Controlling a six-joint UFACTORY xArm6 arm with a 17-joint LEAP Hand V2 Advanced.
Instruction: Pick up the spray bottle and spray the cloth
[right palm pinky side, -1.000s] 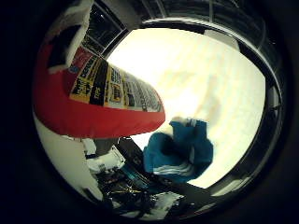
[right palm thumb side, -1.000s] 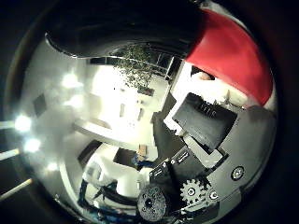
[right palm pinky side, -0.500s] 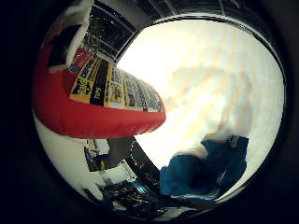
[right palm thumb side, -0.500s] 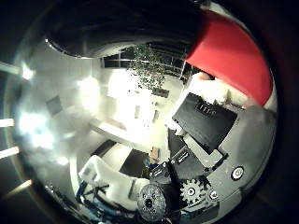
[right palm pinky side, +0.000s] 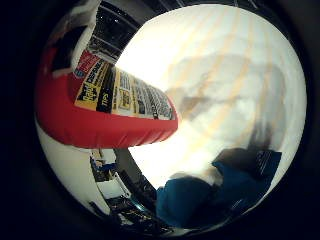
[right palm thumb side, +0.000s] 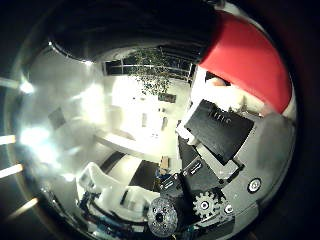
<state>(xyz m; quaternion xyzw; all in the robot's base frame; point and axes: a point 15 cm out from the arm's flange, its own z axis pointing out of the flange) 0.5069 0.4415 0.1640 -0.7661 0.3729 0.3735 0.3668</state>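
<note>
Spray bottle (right palm pinky side: 100, 117) still held, cloth (right palm pinky side: 220, 192) farther off

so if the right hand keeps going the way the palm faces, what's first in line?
Likely the white tabletop, seen beyond the red plastic spray bottle held against the palm. The crumpled blue cloth lies off to one side. Depth is unclear.

The spray bottle (right palm pinky side: 105, 112) lies close against the palm, well above the surface (right palm pinky side: 220, 85), and its body reaches across toward the middle of the little finger side view. The cloth (right palm pinky side: 220, 192) lies bunched on that surface near its edge, apart from the bottle and beyond the bottle's base end. In the thumb side view the hand (right palm thumb side: 215, 150) sits just beside the bottle, its parts pressed against the bottle's side.
</note>
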